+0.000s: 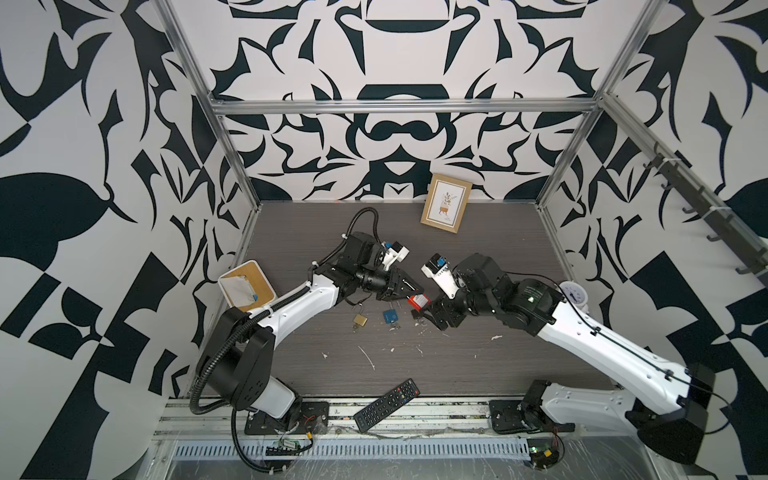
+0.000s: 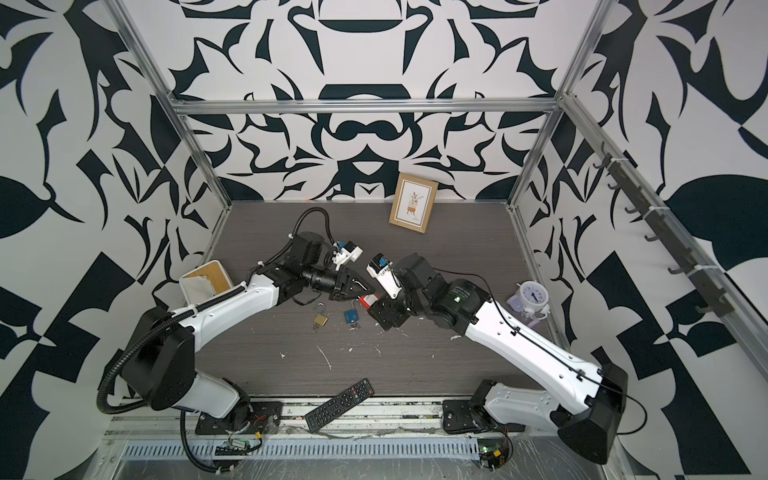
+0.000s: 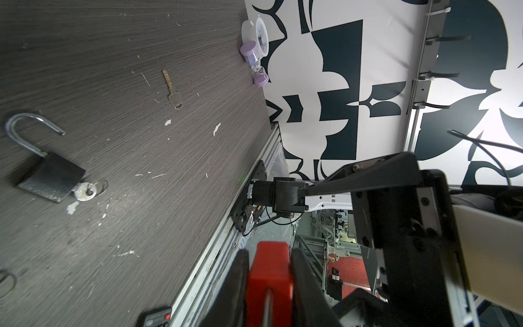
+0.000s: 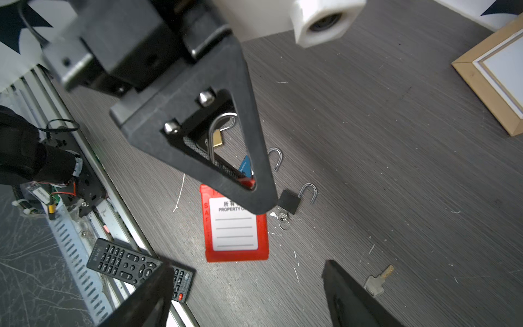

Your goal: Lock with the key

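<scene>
L gripper (image 3: pixel 270 251) is clamped on the red safety padlock (image 4: pixel 235 235) near mid-table, label side toward the R gripper (image 4: pixel 247 264), whose jaws stand wide apart & empty. The loose key (image 4: pixel 377 281) lies flat on the table (image 4: pixel 396 170) just beside the R gripper. Black padlock (image 4: pixel 290 201) sits near the red one, shackle open.

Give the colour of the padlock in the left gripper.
Red padlock with a white label; best in the right wrist view.

Picture frame (image 1: pixel 446 209) at back, remote (image 1: pixel 386 405) at front, tray (image 1: pixel 262 278) left, clock (image 1: pixel 575 295) right
</scene>
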